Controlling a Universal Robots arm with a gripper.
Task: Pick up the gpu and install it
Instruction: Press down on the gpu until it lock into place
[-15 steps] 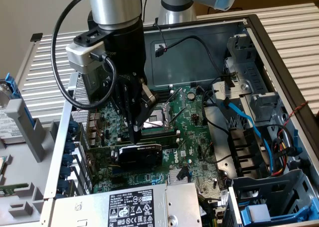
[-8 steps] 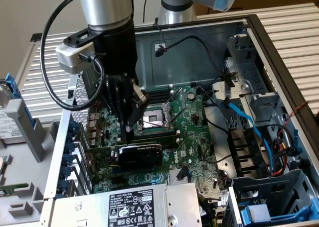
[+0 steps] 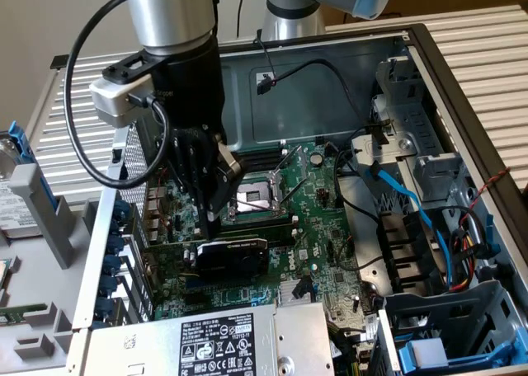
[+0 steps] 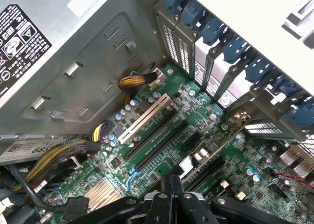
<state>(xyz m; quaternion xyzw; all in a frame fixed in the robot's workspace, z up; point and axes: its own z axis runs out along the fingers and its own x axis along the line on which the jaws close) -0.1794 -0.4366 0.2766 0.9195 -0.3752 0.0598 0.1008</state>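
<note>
The gpu point(image 3: 233, 254), a small green card with a black fan shroud, stands on edge on the large green motherboard point(image 3: 318, 219), close to the power supply. My gripper point(image 3: 209, 224) hangs straight above roughly the middle of the card. Its fingers are shut, and their tips are at the card's top edge; I cannot tell whether they touch it. In the wrist view the shut gripper point(image 4: 171, 181) has nothing between its tips. Beyond it lie long black expansion slots point(image 4: 162, 143) and a white slot point(image 4: 142, 118).
The silver power supply point(image 3: 214, 343) borders the card on the near side. A row of blue bracket latches point(image 4: 230, 47) lines the case's rear wall. The CPU socket point(image 3: 256, 199) lies just behind the card. Drive cages and blue cables point(image 3: 421, 219) crowd the exterior view's right.
</note>
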